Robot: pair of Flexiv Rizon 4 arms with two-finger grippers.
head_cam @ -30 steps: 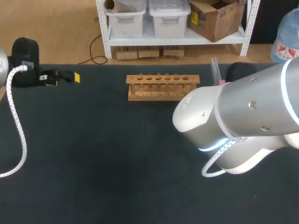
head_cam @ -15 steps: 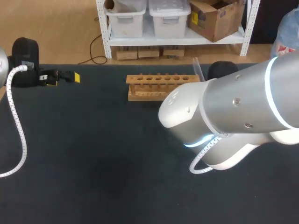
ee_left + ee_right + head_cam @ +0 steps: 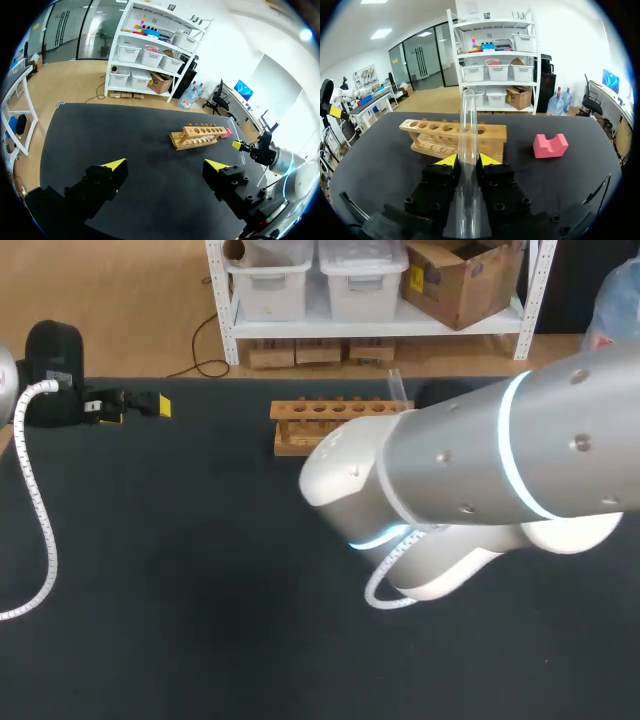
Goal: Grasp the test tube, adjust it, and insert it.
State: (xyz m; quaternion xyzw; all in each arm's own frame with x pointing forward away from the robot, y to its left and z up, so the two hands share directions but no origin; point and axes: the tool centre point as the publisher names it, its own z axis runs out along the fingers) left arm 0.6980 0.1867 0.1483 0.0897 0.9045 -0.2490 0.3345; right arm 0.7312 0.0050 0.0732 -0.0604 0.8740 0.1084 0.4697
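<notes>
Near the tabletop's far edge my right hand [image 3: 463, 160] is clamped on the clear glass test tube [image 3: 467, 125], held along my fingers to line up with the light wooden rack [image 3: 492, 134] ahead. My left hand [image 3: 165, 165]: fingers apart, far-left corner.

In the head view the silver right arm [image 3: 480, 470] covers the right end of the light wooden test-tube rack [image 3: 315, 422], the whole right tool [image 3: 466, 161] and the pink notched block [image 3: 550, 145]. Only the top of the clear glass test tube [image 3: 396, 383] shows past it. In the right wrist view the tube's lower end is cut off, and the tube hides some of the rack's holes.
</notes>
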